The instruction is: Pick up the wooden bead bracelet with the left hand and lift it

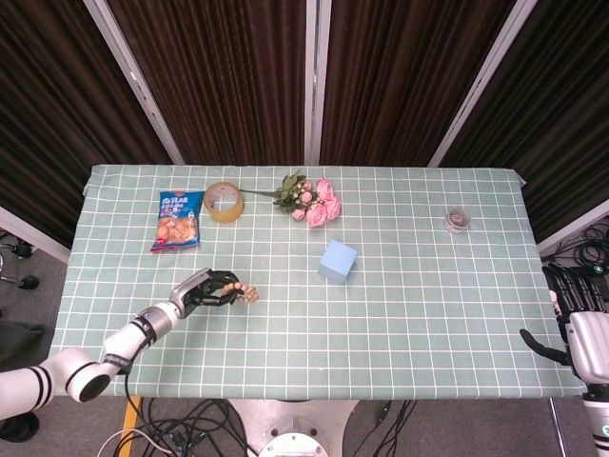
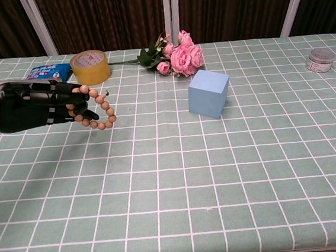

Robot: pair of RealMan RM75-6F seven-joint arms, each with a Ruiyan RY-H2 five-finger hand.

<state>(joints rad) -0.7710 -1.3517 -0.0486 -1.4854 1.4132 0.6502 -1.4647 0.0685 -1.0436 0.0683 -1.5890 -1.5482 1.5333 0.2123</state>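
text: none legible | snack bag (image 1: 177, 219) print: too small to read

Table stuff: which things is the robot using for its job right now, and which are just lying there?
Part of the job:
wooden bead bracelet, hanging from the fingers of the left hand

Just lying about:
tape roll
snack bag
pink flowers
blue cube
small jar
right hand, idle off the table edge
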